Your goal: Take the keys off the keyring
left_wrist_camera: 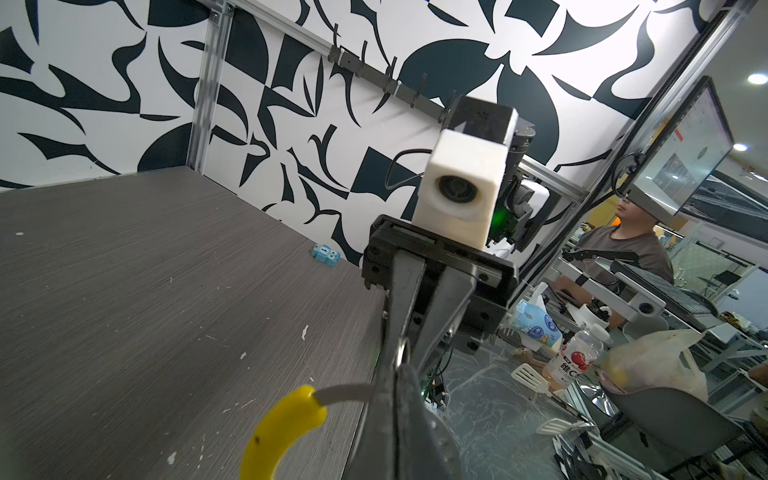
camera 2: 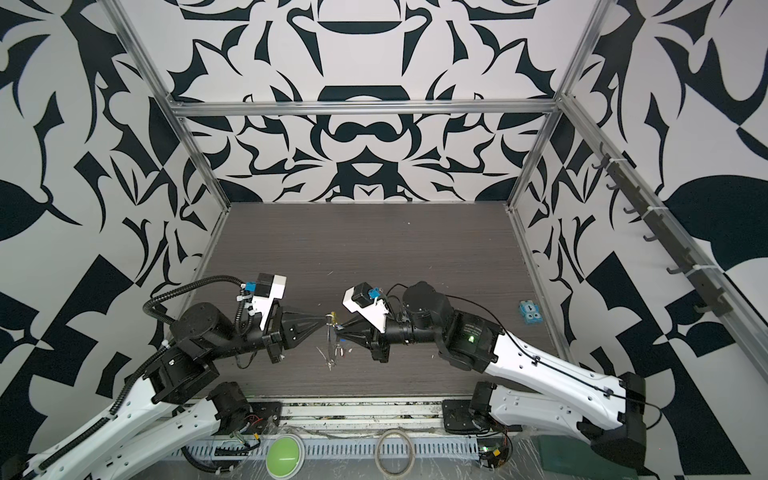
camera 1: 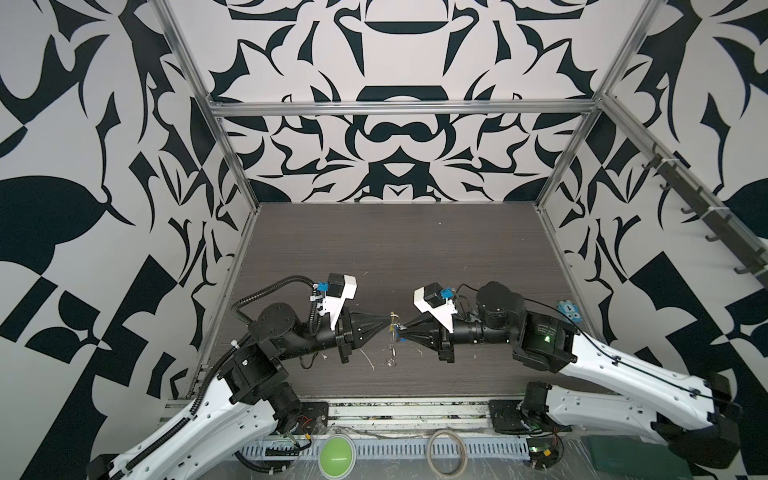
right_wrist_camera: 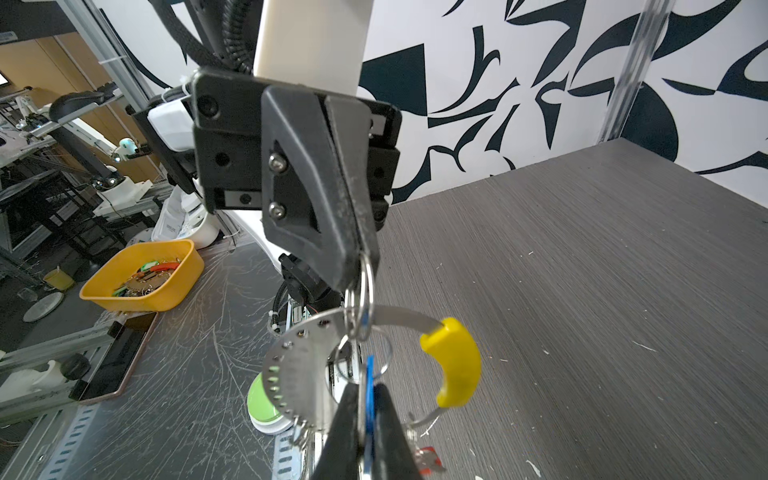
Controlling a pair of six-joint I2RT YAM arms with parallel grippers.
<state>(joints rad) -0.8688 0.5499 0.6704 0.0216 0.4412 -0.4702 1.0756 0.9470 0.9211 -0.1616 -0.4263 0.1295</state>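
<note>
Now, with the left gripper point(camera 1: 389, 319) clamped on the keyring point(right_wrist_camera: 455, 361) above the table point(camera 1: 415, 257) and the right gripper point(camera 1: 400, 335) straddling the blue tag point(right_wrist_camera: 369, 399), pinching or not I cannot tell, a loose pull could slip and leave it threaded.

Left end effector point(right_wrist_camera: 360, 266) clamps keyring point(right_wrist_camera: 455, 361); keys point(right_wrist_camera: 369, 376) threaded on.
</note>
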